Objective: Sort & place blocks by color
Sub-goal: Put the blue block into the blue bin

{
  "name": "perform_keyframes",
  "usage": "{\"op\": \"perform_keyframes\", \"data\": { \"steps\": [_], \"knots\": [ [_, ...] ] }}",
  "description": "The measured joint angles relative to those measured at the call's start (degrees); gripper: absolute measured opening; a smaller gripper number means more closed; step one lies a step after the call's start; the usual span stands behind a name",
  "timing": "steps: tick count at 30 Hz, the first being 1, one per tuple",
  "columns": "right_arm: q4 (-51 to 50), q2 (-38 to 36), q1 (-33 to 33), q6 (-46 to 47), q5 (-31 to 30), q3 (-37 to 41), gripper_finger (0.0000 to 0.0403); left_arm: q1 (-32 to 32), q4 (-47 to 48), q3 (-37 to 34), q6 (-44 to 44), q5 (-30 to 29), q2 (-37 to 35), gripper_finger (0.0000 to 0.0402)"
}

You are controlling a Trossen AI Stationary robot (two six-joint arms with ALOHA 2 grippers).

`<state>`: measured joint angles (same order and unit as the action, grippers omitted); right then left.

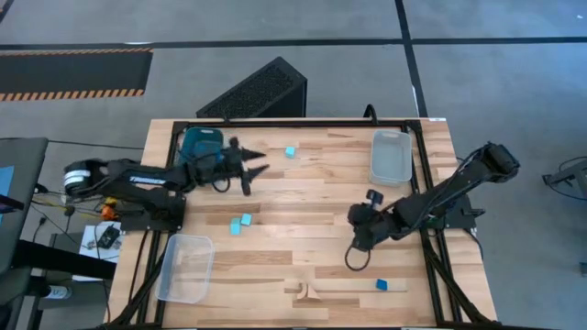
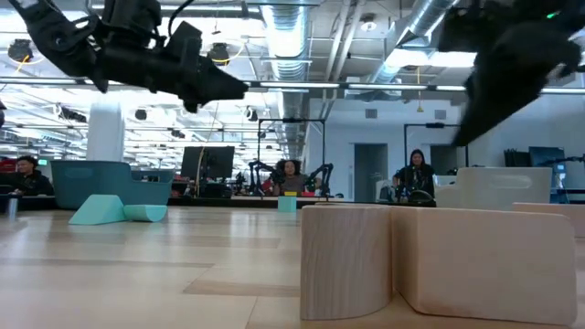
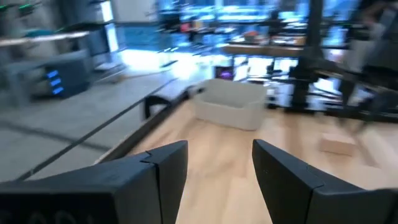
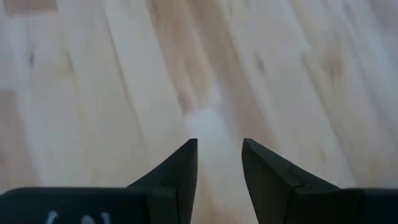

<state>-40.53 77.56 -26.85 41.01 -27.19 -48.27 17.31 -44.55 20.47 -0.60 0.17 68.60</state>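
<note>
since the right claw hangs parted and empty, we judge the dark blue cube nearest it, toward the tabletop's near edge.

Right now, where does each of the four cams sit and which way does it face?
High: overhead, straight down on the wooden table; both arms show.
Low: table height, level toward the room; pale wooden blocks close, arms overhead.
Left wrist: past the open left gripper toward the light grey bin.
Right wrist: down past the open right gripper at bare wood.
Shared: that bin is in the high view too.
</note>
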Motion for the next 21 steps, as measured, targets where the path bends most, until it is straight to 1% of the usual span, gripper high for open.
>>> {"op": "perform_keyframes", "data": {
  "steps": [3,5,8,11,17,21],
  "knots": [
    [-9.97,0.0,-3.63,9.29,6.2,-2.1,0.0153,-3.3,-6.24,0.0,-0.31,0.11,5.87,0.0171],
    [-13.71,0.0,-6.5,15.93,10.24,-2.68,0.0159,-4.91,-11.3,0.0,-0.32,0.08,9.51,0.0171],
    [-14.88,0.0,-10.9,24.14,16.79,-2.78,0.0172,-6.34,-18.32,0.02,-1.77,0.13,14.22,0.0171],
    [-11.71,0.08,-15.08,31.28,20.87,-2.78,0.0191,-6.96,-20.8,1.15,-2.41,0.1,17.42,0.0171],
    [-1.24,1.38,-22.85,42.42,21.26,-2.87,0.0232,-7.18,-20.42,3.74,-4.62,1.13,20.24,0.0171],
    [1.32,4.75,-26.41,47.64,20.91,-2.8,0.0239,-7.18,-20.51,4.81,-4.96,1.16,20.28,0.0171]
  ]
}}
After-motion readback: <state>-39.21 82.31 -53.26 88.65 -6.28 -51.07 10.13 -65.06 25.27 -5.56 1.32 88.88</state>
